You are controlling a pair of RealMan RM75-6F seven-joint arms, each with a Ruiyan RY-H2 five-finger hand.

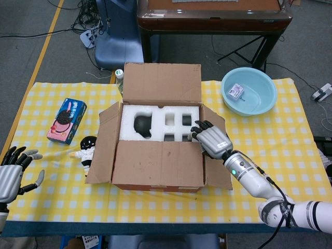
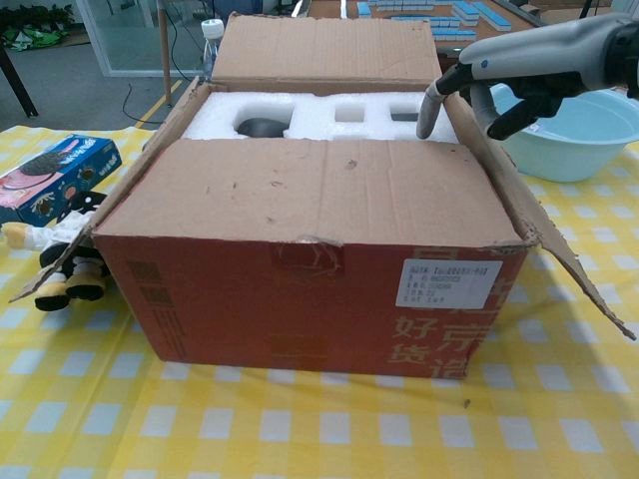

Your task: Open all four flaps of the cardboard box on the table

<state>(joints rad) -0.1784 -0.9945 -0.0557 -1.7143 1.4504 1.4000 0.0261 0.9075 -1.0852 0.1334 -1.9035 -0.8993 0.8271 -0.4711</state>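
The right hand (image 1: 211, 141) is hovering over the cardboard box (image 1: 155, 150) at its 3 o'clock edge, fingers apart, holding nothing. The left hand (image 1: 13, 171) is waiting at 9 o'clock, spread wide.

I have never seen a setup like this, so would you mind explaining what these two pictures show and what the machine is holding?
This is a two-armed robot with finger hands, steered by a person. One picture looks down from its head, the other looks forward from its chest. On the checked table stands a cardboard box with white foam inside. Its near flap still lies over the opening. The right hand reaches over the box's right edge, holding nothing. The left hand waits open at the table's edge. Nearby lie a cookie pack, a small doll and a blue basin.
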